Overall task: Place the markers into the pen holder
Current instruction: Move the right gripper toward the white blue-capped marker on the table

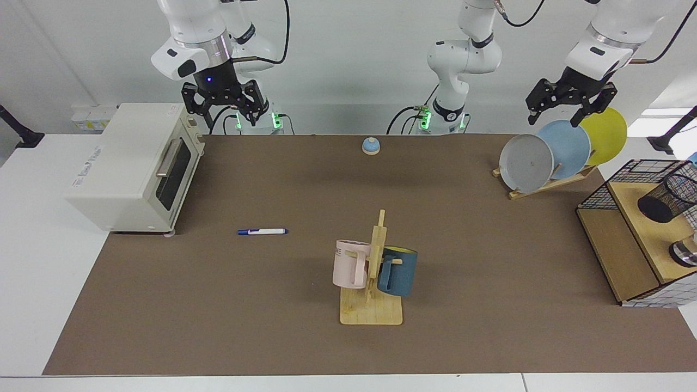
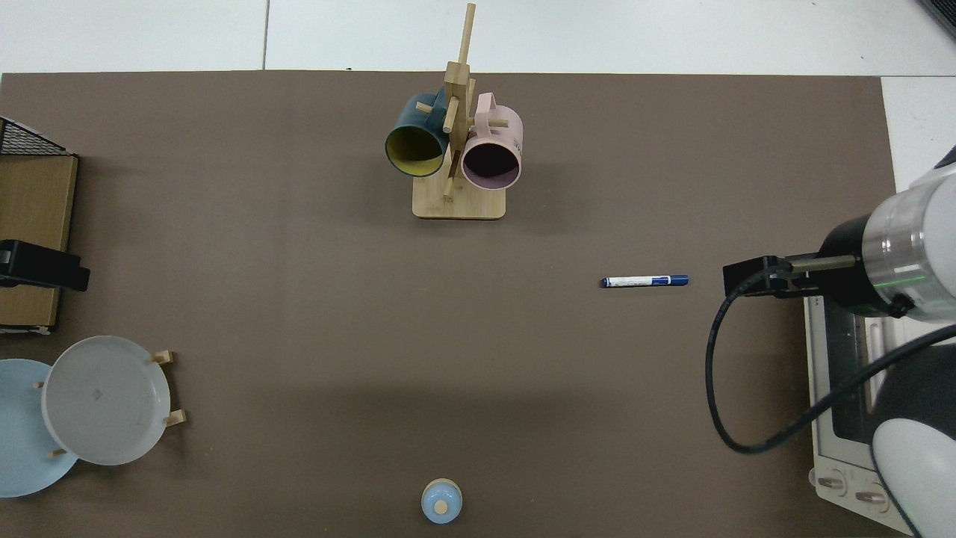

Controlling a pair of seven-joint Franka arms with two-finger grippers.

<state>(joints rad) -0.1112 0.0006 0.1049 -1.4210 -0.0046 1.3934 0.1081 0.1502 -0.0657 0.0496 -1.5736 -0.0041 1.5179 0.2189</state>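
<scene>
Brown matting covers the table [image 1: 490,305], and on it a single marker [image 1: 262,231] is seen lying flat, near the left side of the facing view, just right of the white toaster oven [image 1: 130,166] and well left of the mug tree [image 1: 374,272]. Nothing is held, so the task is judged to be at its very start, with the marker not yet approached.

The right gripper [image 1: 224,106] is raised above the far left corner of the mat, beside the oven's top, with its fingers spread and empty. The marker is placed nearer the camera than this gripper, low on the mat and well apart from it. The left gripper [image 1: 569,106] is held high above the plate rack [image 1: 550,182] at the far right, also spread and empty, and this arm is taken to be waiting.

The pen holder [image 1: 668,198] is seen tilted on the wooden shelf [image 1: 615,256] at the far right edge, the whole table away from the marker.

A descent of the right gripper toward the marker is called for next, with the fingers set across the slim barrel. A handover or long carry is likely needed afterwards.
</scene>
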